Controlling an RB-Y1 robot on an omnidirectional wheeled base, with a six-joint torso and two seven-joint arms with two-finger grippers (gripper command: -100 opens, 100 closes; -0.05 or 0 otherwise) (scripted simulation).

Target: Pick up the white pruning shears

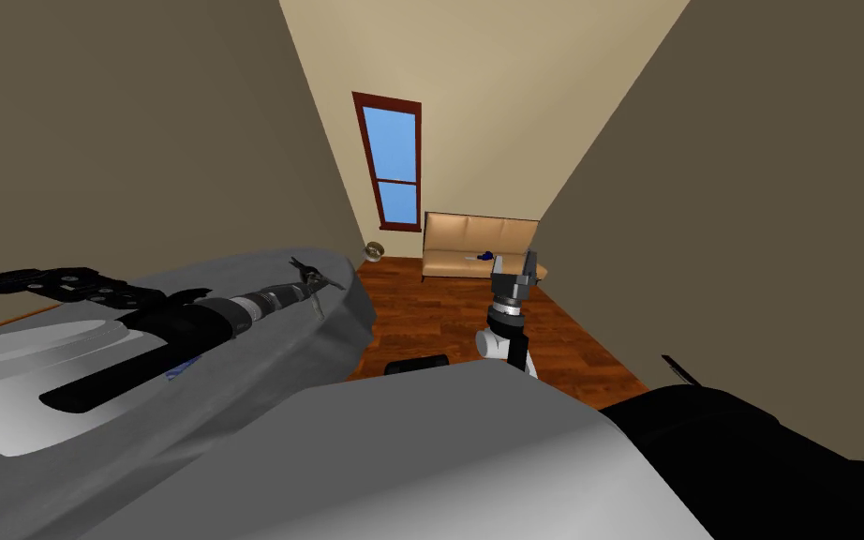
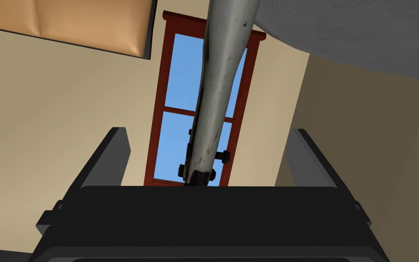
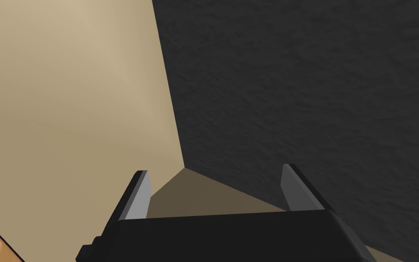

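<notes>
Left wrist view: pale shears (image 2: 224,59) inside wide-open left gripper (image 2: 207,131), grey surface (image 2: 363,32), red-framed window (image 2: 179,136).

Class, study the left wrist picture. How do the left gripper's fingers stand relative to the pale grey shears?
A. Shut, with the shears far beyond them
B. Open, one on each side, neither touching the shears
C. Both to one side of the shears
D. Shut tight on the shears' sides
B: the shears run up the middle of the left gripper, whose fingers stand wide apart, with a clear gap on each side.
</notes>
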